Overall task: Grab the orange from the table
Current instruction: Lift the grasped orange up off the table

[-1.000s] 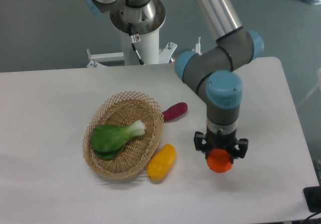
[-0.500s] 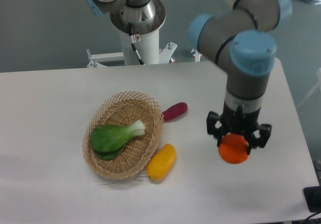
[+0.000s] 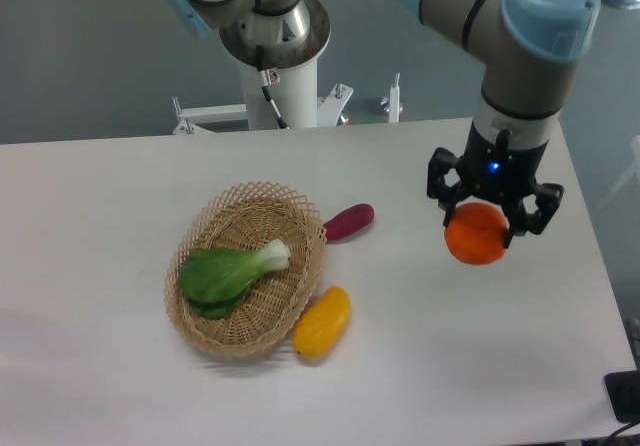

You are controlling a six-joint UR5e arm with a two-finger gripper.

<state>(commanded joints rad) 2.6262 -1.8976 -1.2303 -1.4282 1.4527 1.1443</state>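
Since the earlier frames we see the gripper (image 3: 477,228) higher and further toward the counter's far right edge, carrying the orange (image 3: 476,234) with it. Fingers (image 3: 441,188) are clamped on the orange from both sides; the fruit hangs clear of the counter (image 3: 100,206), no contact with the surface.

Landmark for the rest: the wicker basket (image 3: 247,269), left of centre on the counter. A leafy green vegetable (image 3: 229,271) lies inside it. The purple vegetable (image 3: 348,222) sits just beside the basket's right rim, far side. The yellow fruit (image 3: 322,321) touches or nearly touches the basket's near-right rim. The orange is well to the right of the basket.

Counter is plain matte white with rounded corners. Behind it we see grey floor and the arm's white pedestal base (image 3: 279,76).
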